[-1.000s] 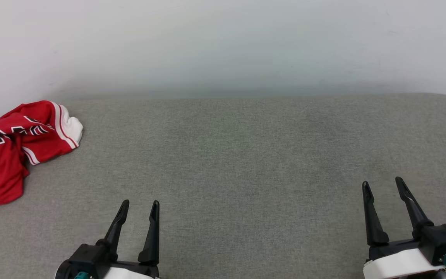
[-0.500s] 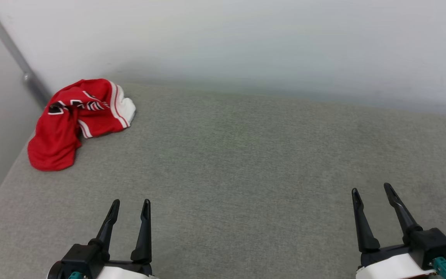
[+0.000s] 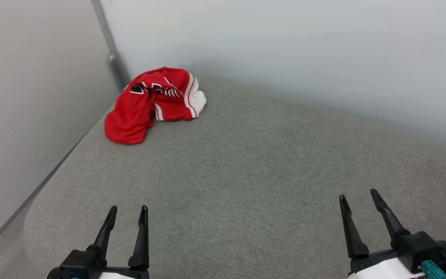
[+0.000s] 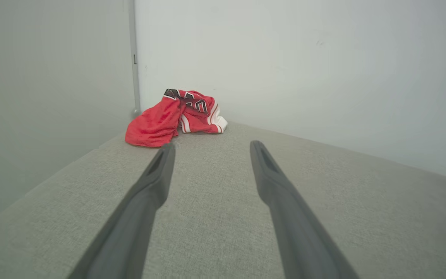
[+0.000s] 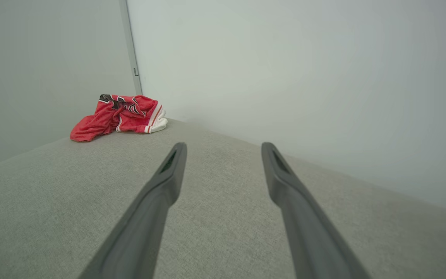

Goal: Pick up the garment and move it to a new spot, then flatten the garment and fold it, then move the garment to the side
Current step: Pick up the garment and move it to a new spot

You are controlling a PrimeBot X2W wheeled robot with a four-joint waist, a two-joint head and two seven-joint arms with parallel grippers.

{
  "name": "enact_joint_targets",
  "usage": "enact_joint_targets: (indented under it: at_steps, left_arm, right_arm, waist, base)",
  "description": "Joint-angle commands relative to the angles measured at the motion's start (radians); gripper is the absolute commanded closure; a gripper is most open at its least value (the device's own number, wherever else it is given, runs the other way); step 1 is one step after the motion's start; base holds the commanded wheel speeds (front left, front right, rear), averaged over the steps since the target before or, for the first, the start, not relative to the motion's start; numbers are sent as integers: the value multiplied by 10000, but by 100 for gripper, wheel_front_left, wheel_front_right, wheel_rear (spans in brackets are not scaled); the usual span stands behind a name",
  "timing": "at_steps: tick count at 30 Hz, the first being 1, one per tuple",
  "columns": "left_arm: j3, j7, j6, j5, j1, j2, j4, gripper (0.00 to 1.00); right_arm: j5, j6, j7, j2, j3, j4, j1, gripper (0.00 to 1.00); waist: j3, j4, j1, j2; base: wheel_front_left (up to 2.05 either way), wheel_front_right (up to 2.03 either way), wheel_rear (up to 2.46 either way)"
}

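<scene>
1. The crumpled red jersey of thin fabric with white striped trim (image 3: 149, 104), well ahead of the left gripper (image 3: 128, 209), folds its black, white-outlined lettering into creases, so the characters cannot be read.
2. The head view's bottom edge cuts off the left gripper's black body and the white wrist behind the right gripper (image 3: 357, 193).
3. In the wrist views, the left gripper's long dark fingers (image 4: 145, 201) and the right gripper's fingers (image 5: 157, 201) blur toward the bottom edge, which cuts off their bases.
4. The thin grey vertical strip (image 3: 108, 42) beyond the jersey runs out of the top edge.
</scene>
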State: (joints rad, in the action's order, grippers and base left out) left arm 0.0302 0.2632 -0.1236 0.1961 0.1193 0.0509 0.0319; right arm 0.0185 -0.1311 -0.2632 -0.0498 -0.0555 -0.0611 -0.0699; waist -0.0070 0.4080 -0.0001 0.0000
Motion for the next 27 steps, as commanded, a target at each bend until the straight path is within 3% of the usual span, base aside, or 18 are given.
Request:
enact_joint_targets:
  at_steps: [1, 9, 27]
  left_arm:
    - [0, 24, -40, -54, 123, -10, -42, 0]
    - [-68, 24, 12, -32, 177, -11, -255, 0]
    - [-308, 24, 107, -36, 140, -10, -572, 0]
  right_arm:
    - [49, 7, -25, -8, -12, -9, -120, 0]
    - [175, 7, -25, -8, -112, -79, 144, 0]
    - [374, 5, -25, -8, -20, -57, 345, 0]
  waist:
    - [-61, 389, 1, 0]
    - [104, 1027, 1, 0]
    - [267, 1060, 1, 0]
  base:
    - [0, 0, 0]
    - [0, 0, 0]
    - [0, 0, 0]
